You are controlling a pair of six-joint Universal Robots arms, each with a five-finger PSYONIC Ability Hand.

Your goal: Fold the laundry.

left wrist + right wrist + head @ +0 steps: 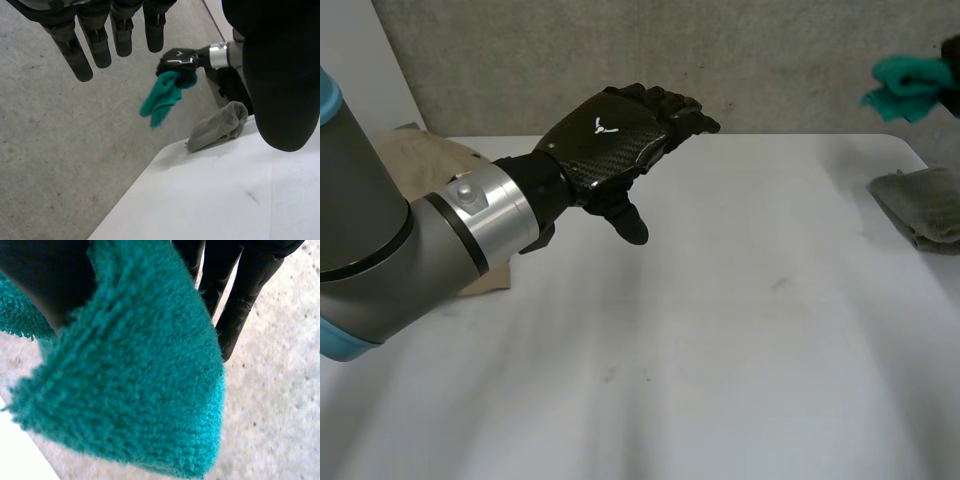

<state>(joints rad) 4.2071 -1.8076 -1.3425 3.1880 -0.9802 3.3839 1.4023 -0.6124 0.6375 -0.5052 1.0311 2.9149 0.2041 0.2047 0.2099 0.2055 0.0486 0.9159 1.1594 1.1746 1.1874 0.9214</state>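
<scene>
Pinches with the right hand a teal terry-towelling cloth, thumb on one face and fingers behind the other, so the fabric hangs loose below the grip rather than bunching. Holds it raised off the white table near the far right corner, clear of the surface, probably to lay it, folded, on the grey cloth.

Hovers the left hand above the table's middle, fingers straight and a little spread, thumb pointing down, nothing in its grasp. Stays well apart from the teal cloth for now; whether it is about to take a free edge or corner, cannot tell.

Has a doubled-over grey cloth lying at the table's right edge, below the raised teal one; waiting its turn or already handled, cannot tell which. Has a beige heap, likely more laundry, at the rear left, partly behind the left arm.

Calls next, by the look of it, for laying the teal cloth, folded, on top of the grey one.
</scene>
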